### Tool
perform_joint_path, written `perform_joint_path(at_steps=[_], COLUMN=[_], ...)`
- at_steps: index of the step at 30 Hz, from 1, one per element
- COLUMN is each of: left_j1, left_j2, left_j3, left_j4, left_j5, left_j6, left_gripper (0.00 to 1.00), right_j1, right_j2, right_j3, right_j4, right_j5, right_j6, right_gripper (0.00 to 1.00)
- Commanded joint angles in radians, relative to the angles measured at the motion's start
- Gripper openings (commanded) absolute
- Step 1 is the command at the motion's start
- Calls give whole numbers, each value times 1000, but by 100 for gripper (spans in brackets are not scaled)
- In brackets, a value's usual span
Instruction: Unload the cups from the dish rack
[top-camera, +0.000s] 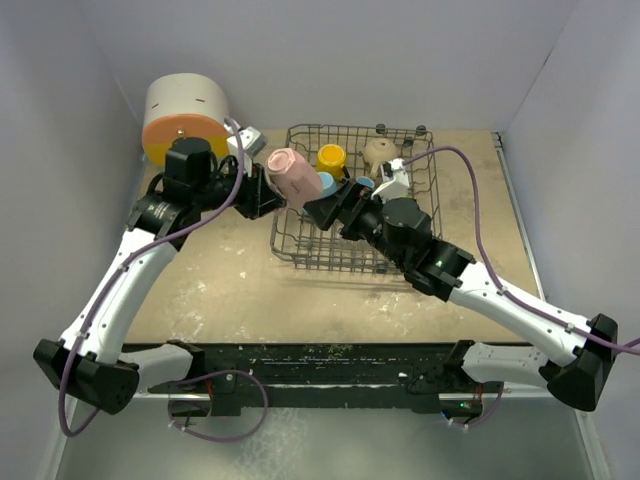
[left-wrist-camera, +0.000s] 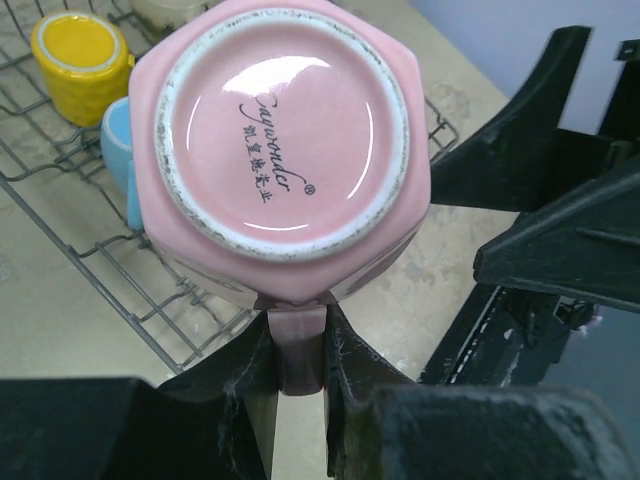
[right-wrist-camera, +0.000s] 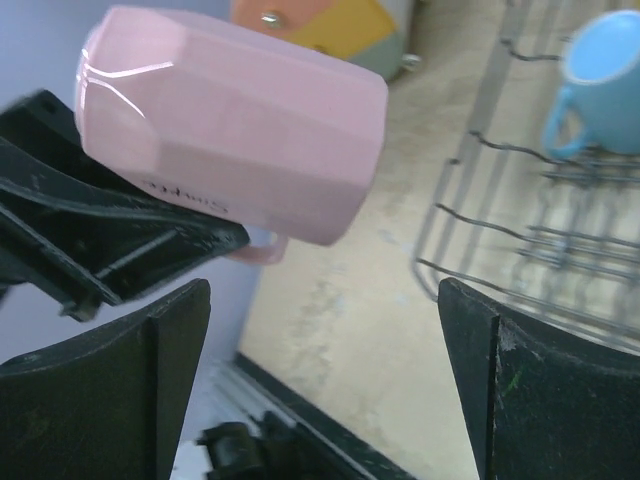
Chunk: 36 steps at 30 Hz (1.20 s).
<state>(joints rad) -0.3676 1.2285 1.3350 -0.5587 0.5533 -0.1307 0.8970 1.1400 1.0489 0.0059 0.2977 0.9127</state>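
A pink handled cup (top-camera: 293, 176) hangs on its side in the air over the dish rack's left edge. My left gripper (left-wrist-camera: 298, 350) is shut on its handle, with the cup's base (left-wrist-camera: 285, 130) facing the camera. My right gripper (right-wrist-camera: 325, 340) stands wide open beside the pink cup (right-wrist-camera: 235, 125), nothing between its fingers. In the rack I see a yellow cup (top-camera: 331, 157), a tan cup (top-camera: 381, 150) and a blue cup (top-camera: 328, 184). The right arm hides part of the rack's middle.
A rounded white and orange drawer box (top-camera: 185, 115) stands at the back left, close behind the left arm. Grey walls enclose the table on three sides. The rack's left rim (right-wrist-camera: 480, 210) lies just left of my right gripper.
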Motion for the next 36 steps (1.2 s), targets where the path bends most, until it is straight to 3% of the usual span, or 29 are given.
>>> perform_joint_path(at_steps=[1, 6, 11, 16, 23, 25, 27, 28, 29, 30, 33, 34, 36], left_j1=[28, 56, 81, 83, 83, 82, 82, 82, 83, 84, 83, 83, 83], left_j2=[-82, -113, -139, -170, -209, -222, -236, -242, -245, -250, -262, -263, -271], left_j3=[69, 61, 12, -29, -95, -116, -125, -119, -106, -84, -40, -28, -20], left_j4=[54, 66, 151, 227, 260, 239, 194, 158, 112, 62, -90, -141, -222], left_j5=[126, 212, 300, 315, 329, 323, 298, 276, 251, 205, 65, -5, -111], left_j6=[-98, -211, -359, -437, -467, -438, -371, -322, -255, -186, 16, 75, 184], left_gripper=[0, 0, 0, 0, 0, 0, 0, 3, 20, 48, 92, 100, 99], right_j1=[6, 6, 6, 7, 14, 17, 19, 19, 19, 18, 19, 19, 19], right_j2=[-15, -16, 7, 26, 82, 102, 105, 99, 87, 71, 9, -7, -22], right_j3=[-24, -114, -132, -150, -128, -119, -104, -95, -88, -82, -55, -16, 84], right_j4=[292, 542, 723, 902, 1025, 1054, 1039, 1016, 976, 932, 731, 620, 362], right_j5=[-117, -178, -243, -263, -249, -247, -244, -242, -236, -226, -179, -167, -125], right_j6=[107, 191, 262, 325, 378, 384, 375, 364, 350, 329, 247, 215, 119], right_gripper=[97, 96, 89, 68, 46, 35, 16, 5, 0, 0, 0, 0, 0])
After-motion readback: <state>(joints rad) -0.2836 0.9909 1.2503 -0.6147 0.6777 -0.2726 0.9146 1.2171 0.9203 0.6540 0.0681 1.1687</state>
